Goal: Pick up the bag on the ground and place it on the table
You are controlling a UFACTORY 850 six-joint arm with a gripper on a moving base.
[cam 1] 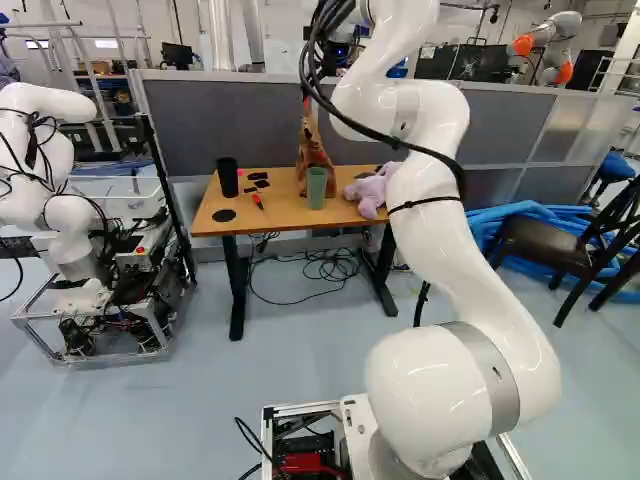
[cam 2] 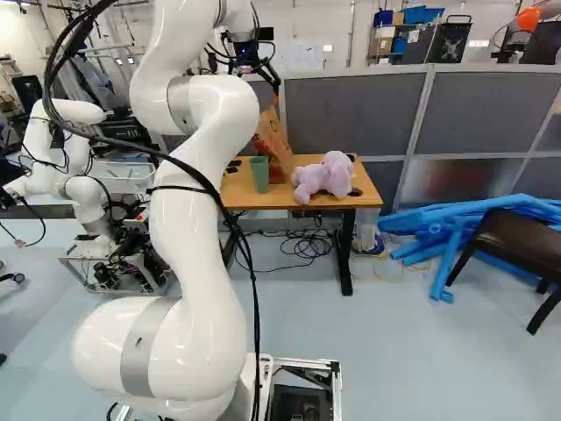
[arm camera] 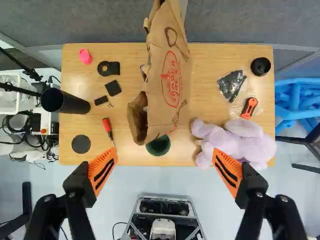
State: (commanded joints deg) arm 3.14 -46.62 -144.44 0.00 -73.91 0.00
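Backing straight up should keep our bag (cam 1: 312,150) (upper middle, left base view) standing. Gripper (arm camera: 165,155) is wide open, btw.

Tall brown paper bag (arm camera: 172,65) (rather crumpled), atilt on the wooden table (arm camera: 215,56)

The paper bag (arm camera: 172,75) runs past the wrist view's edge, so its far end is cut off, and its contents are hidden. It covers part of the green cup (cam 2: 260,174), which masks some of the bag's lower part in both base views. The arm (cam 1: 435,210) is cut off at the top of the left base view and overlaps the purple plush toy (cam 1: 368,191) there; in the right one it hides the black cup (arm camera: 65,101) and one end of the table (arm camera: 125,159). Whether the gripper (cam 2: 276,93) touches the bag is too small to tell.
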